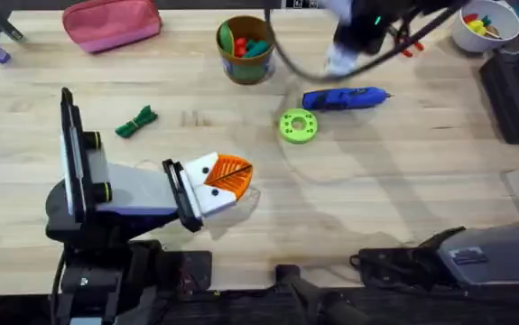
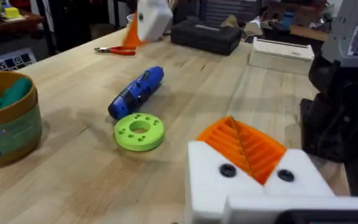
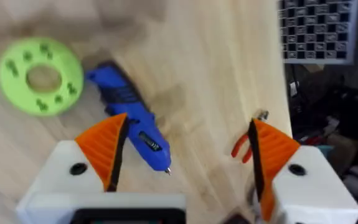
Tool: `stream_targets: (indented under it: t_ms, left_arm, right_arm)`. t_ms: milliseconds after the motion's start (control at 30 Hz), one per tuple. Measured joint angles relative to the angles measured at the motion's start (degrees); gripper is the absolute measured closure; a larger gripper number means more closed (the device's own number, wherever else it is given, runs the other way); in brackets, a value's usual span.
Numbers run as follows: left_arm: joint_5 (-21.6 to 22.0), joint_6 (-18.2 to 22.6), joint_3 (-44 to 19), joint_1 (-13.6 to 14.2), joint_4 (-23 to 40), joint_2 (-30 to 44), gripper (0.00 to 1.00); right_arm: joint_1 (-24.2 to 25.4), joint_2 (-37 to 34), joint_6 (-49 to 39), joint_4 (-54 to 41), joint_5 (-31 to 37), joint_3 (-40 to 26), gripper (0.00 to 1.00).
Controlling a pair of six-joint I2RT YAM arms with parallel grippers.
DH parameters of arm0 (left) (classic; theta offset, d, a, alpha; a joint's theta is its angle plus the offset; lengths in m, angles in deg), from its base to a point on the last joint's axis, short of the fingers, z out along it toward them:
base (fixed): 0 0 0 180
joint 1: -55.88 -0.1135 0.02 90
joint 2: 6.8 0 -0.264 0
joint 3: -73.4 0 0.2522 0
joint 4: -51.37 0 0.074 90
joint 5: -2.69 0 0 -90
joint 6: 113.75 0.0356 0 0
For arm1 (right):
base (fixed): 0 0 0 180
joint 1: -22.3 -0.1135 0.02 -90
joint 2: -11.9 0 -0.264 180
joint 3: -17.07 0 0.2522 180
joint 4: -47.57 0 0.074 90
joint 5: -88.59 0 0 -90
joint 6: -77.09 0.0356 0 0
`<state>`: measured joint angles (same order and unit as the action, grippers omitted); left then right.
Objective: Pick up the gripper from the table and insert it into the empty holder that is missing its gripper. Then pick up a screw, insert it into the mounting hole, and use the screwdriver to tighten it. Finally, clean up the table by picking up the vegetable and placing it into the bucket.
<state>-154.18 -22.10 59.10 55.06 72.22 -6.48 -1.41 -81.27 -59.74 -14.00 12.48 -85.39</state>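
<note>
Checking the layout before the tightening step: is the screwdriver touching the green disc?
Touching. The left wrist view shows no bare table between the screwdriver and the green disc; the overhead view shows no gap either.

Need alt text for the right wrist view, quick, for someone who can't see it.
The right gripper hangs open over the wooden table, its orange-tipped white fingers straddling the blue screwdriver lying below. A green ring-shaped disc lies beside the screwdriver's handle end.
</note>
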Motion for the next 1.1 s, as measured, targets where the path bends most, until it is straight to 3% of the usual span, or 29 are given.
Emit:
stream_targets:
  t_ms: [300, 367, 500, 533, 767, 933, 1100]
  left_arm:
    - [0.0, 0.1, 0.0, 0.0, 0.0, 0.0, 0.953]
    - [0.0, 0.3, 0.0, 0.0, 0.0, 0.0, 0.692]
    - [0.0, 0.2, 0.0, 0.0, 0.0, 0.0, 0.076]
    - [0.0, 0.1, 0.0, 0.0, 0.0, 0.0, 0.032]
    - [0.0, 0.1, 0.0, 0.0, 0.0, 0.0, 0.016]
    - [0.2, -0.5, 0.0, 0.0, -0.1, 0.0, 0.016]
    - [3.1, -3.7, 0.0, 0.0, -0.9, 0.0, 0.015]
  right_arm:
    - [-1.7, 10.3, 29.1, 1.1, -0.2, -5.5, 0.009]
    - [-1.7, 12.1, 34.3, 1.9, -0.2, -5.5, 0.008]
    - [-1.7, 14.4, 45.2, 4.4, -0.2, -5.6, 0.008]
    - [-1.7, 14.7, 48.4, 4.5, -0.2, -5.6, 0.009]
    - [-1.7, 15.0, 66.3, 3.0, -1.2, -5.6, 0.010]
    - [-1.7, 15.0, 70.9, -3.9, -2.0, -5.6, 0.052]
    - [-1.7, 15.4, 73.4, -7.3, -2.3, -4.0, 0.069]
